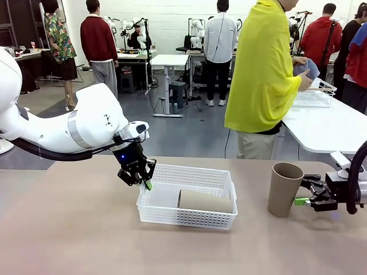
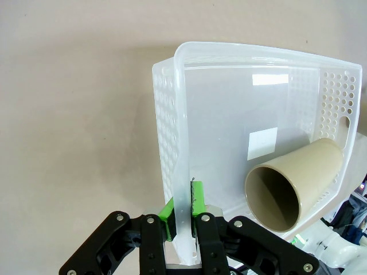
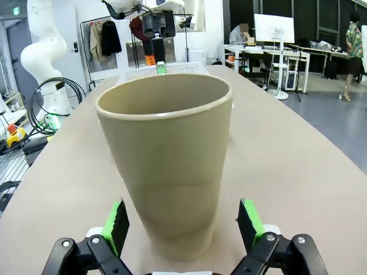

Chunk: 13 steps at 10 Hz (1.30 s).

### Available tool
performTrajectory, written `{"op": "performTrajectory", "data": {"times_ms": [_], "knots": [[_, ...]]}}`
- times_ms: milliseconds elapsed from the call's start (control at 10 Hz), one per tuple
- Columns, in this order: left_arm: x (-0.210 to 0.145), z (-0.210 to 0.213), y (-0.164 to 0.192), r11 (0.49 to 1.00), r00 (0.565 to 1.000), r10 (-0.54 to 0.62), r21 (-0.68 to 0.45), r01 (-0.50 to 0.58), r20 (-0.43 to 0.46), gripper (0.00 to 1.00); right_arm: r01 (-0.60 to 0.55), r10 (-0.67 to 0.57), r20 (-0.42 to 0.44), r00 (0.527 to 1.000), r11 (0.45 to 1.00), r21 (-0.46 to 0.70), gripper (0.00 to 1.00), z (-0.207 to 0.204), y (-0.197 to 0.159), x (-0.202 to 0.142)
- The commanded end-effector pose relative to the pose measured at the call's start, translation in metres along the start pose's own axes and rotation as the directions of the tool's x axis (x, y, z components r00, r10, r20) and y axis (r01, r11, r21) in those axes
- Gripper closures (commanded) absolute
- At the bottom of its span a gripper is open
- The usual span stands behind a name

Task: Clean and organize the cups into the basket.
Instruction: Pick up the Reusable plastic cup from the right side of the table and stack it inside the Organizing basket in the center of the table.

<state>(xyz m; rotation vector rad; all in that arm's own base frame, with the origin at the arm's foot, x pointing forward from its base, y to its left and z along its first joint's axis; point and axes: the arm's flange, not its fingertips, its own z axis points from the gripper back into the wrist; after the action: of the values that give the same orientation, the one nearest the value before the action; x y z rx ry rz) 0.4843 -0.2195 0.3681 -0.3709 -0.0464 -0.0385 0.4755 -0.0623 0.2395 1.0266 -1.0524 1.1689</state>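
White lattice-walled plastic basket (image 1: 189, 217) mid-table. Matte tapered tan cup (image 1: 206, 200) lies on its side inside, right half. Left gripper (image 1: 147, 183) pinched tight on basket's left wall. Second tan cup (image 1: 284, 189) upright at right. Right gripper (image 1: 301, 200) spread wide, pads flanking it. Person in yellow top (image 1: 261, 74) at far side.

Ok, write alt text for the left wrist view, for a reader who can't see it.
The black left gripper, its green pads shut, clamps one wall of a shallow white plastic lattice-sided basket. Inside it a tall tan-brown matte cup lies on its side, open mouth toward the camera, with a beige tabletop behind.
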Motion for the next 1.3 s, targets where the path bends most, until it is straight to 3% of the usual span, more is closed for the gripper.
{"op": "performTrajectory", "data": {"times_ms": [0,1000,1100,1200], "knots": [[0.000,0.001,0.000,1.000,1.000,-0.001,-0.005,0.001,-0.005,1.00,0.001,-0.001,0.007,1.000,1.000,0.002,0.00,0.000,0.000,-0.001],[0.000,0.001,0.000,1.000,1.000,-0.001,-0.005,0.001,-0.005,1.00,-0.040,0.038,0.015,0.999,0.989,0.142,0.00,-0.054,-0.016,0.004],[0.000,0.001,0.000,1.000,1.000,-0.001,-0.005,0.001,-0.005,1.00,-0.039,0.038,0.008,0.999,0.988,0.149,0.39,-0.056,-0.015,0.005],[0.000,0.001,0.000,1.000,1.000,-0.001,-0.005,0.001,-0.005,1.00,-0.045,0.046,-0.002,0.999,0.988,0.146,0.60,-0.057,-0.015,0.007]]}}
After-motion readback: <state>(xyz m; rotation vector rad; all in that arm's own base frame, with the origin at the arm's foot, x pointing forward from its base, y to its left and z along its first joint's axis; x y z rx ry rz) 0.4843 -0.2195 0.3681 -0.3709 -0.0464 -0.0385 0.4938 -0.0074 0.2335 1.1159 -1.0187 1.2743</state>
